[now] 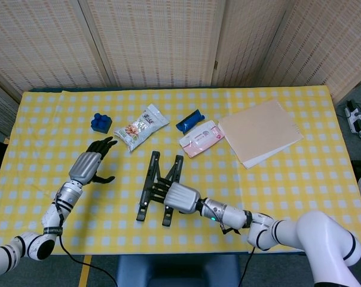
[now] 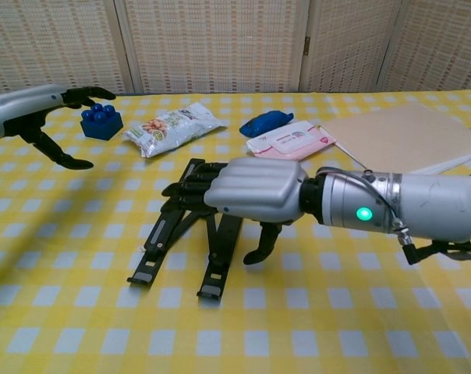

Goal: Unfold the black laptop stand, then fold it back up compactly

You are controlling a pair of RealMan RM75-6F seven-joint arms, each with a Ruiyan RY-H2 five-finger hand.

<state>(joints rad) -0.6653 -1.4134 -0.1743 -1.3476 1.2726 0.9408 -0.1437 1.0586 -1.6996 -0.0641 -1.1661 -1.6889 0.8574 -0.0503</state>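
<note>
Right hand (image 2: 251, 191) draped over laptop stand (image 1: 159, 186) at table centre, fingers open over its left leg, likely moving to grasp it. Left hand (image 1: 88, 167) at nine o'clock, spread, holding nothing.

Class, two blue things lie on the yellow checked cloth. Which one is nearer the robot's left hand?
The studded blue block, just beyond the left hand at the table's left. The other, a smooth blue packet, lies beside the pink wipes pack.
</note>
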